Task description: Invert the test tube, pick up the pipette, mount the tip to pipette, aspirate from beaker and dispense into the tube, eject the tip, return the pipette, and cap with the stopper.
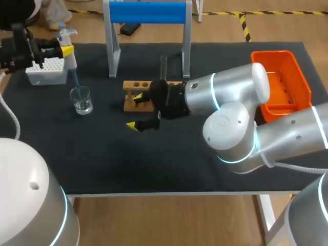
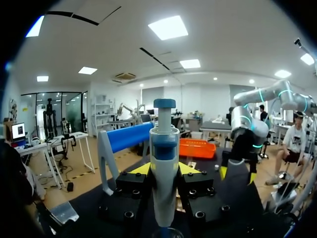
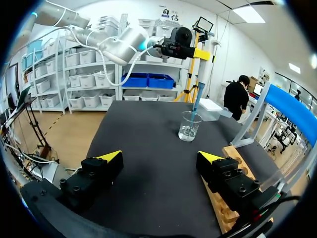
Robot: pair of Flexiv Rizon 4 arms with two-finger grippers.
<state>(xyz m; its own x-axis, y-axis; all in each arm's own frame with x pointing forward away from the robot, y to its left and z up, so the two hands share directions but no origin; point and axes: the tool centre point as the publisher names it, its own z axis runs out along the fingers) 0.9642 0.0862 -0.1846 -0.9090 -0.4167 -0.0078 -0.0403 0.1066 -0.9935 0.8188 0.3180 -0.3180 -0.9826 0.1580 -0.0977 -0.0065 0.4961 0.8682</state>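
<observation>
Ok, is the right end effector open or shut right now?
Open: the right end effector has its yellow-tipped fingers wide apart, only bare black table mat between them.

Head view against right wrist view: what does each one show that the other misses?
Head only: the orange bin. Right wrist only: seen from the side, the blue tip reaching into the beaker's mouth. Both: the left gripper shut on the pipette, the open right gripper, and the blue-barred stand.
</observation>
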